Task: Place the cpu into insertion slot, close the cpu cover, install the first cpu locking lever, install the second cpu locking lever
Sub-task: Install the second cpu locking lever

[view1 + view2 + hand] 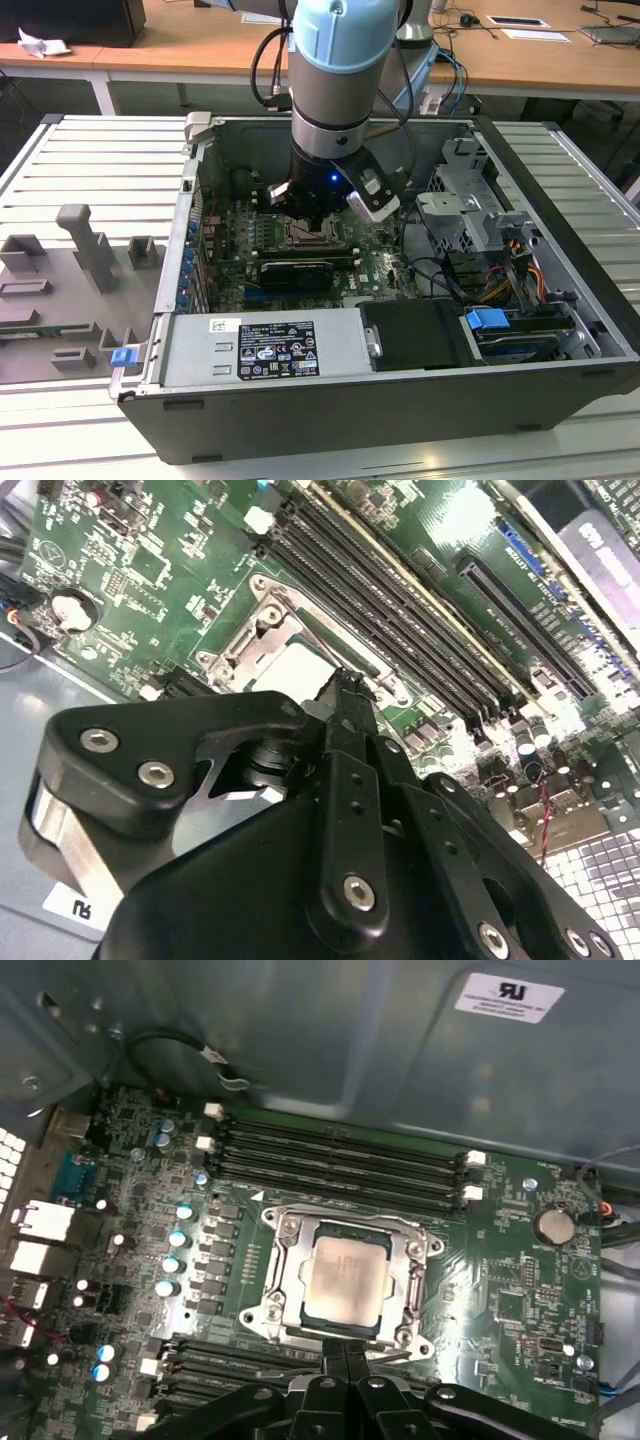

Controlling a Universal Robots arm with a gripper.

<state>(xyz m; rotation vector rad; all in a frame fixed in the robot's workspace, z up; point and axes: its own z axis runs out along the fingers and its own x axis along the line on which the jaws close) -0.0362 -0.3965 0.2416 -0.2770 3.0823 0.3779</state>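
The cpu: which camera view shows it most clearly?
The first wrist view: the cpu lies face-up and unobstructed in the insertion slot. The second wrist view shows part of it behind the gripper; in the exterior view the arm covers it.

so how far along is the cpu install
Done: the cpu sits in the slot, and the cover looks down around it. In hand: the gripper is at the socket's edge, holding nothing visible. Left: I can't tell whether either locking lever is latched.
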